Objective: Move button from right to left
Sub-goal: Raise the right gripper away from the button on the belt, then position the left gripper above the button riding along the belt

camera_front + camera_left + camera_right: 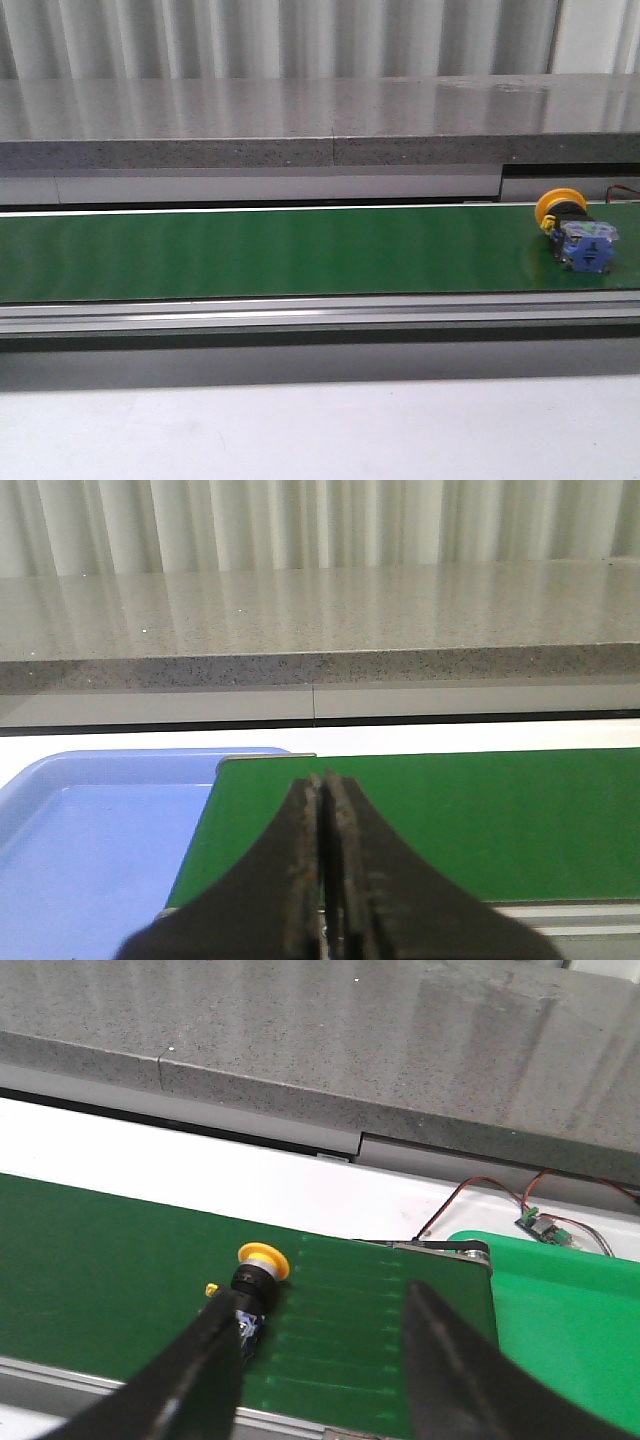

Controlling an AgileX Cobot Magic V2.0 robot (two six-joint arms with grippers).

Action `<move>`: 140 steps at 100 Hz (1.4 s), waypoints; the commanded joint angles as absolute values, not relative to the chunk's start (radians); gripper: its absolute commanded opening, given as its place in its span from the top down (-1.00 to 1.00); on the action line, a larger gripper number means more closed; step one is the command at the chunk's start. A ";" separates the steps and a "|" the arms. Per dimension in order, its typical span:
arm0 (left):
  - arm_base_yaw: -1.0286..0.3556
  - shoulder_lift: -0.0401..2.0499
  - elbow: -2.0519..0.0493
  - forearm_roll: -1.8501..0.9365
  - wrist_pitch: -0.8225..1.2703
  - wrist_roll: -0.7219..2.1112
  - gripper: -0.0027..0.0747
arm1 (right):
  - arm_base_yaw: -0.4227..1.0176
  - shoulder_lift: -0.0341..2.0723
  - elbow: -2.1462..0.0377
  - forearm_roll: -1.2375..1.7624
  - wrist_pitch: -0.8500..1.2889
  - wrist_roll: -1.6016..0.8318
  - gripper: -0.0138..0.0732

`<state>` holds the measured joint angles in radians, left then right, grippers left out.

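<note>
The button (572,229) lies on its side at the right end of the green belt (280,250), yellow cap toward the back, blue contact block toward the front. In the right wrist view the button (256,1281) sits by one finger, which hides part of its block. My right gripper (318,1298) is open, with only bare belt between its fingers. My left gripper (323,780) is shut on nothing, over the left end of the belt (480,820). Neither gripper shows in the front view.
A blue tray (90,840) sits just past the belt's left end. A green tray (570,1310) lies beyond the belt's right end, with a small circuit board and wires (540,1222) behind it. A grey stone ledge (300,125) runs along the back.
</note>
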<state>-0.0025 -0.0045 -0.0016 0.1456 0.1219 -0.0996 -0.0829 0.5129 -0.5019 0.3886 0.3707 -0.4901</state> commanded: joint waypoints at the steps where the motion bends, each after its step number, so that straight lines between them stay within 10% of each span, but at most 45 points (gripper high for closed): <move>1: -0.010 -0.041 0.023 0.146 0.036 -0.112 0.98 | -0.086 0.493 -0.514 0.395 0.306 -0.497 0.49; 9: -0.010 -0.041 0.023 0.146 0.036 -0.112 0.98 | -0.086 0.492 -0.510 0.394 0.308 -0.497 0.86; 140: -0.010 -0.041 0.023 0.146 0.023 -0.112 0.98 | -0.086 0.492 -0.510 0.394 0.308 -0.497 0.84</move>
